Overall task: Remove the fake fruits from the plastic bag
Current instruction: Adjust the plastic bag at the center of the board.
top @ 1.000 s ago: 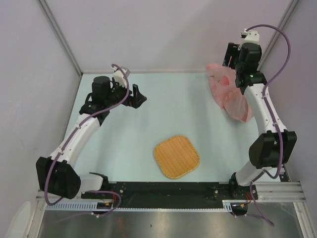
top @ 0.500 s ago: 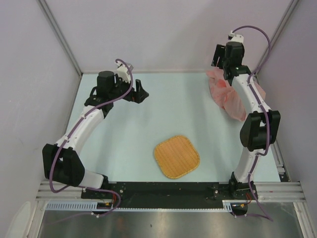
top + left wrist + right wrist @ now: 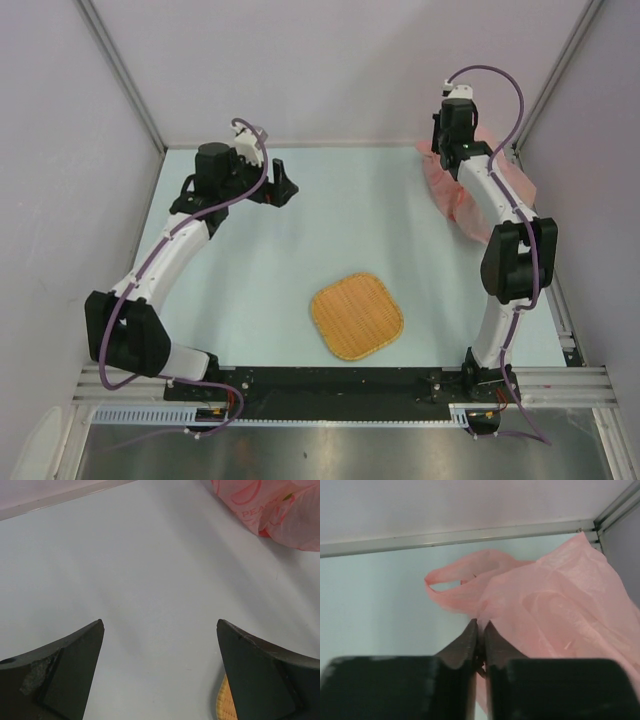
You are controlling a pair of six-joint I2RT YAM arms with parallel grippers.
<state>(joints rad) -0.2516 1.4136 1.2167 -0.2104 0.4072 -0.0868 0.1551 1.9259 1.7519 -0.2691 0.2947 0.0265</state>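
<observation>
The pink plastic bag [image 3: 452,198] lies crumpled in the far right corner of the table, seen close in the right wrist view [image 3: 560,595] and at the top right of the left wrist view [image 3: 270,505]. My right gripper [image 3: 481,625] is shut, pinching a fold of the bag's film just below a handle loop [image 3: 455,582]. From above, the right arm covers much of the bag. The fake fruits are hidden inside the bag. My left gripper [image 3: 283,185] hovers open over bare table at the far left [image 3: 160,625], far from the bag.
A square woven orange-tan mat [image 3: 356,315] lies near the front centre; its corner shows by my left gripper's right finger [image 3: 225,705]. The back wall's metal rail [image 3: 460,537] and the right wall close in on the bag.
The right arm came down and its gripper closed on the bag. The left arm shifted slightly earlier, then stayed still.
</observation>
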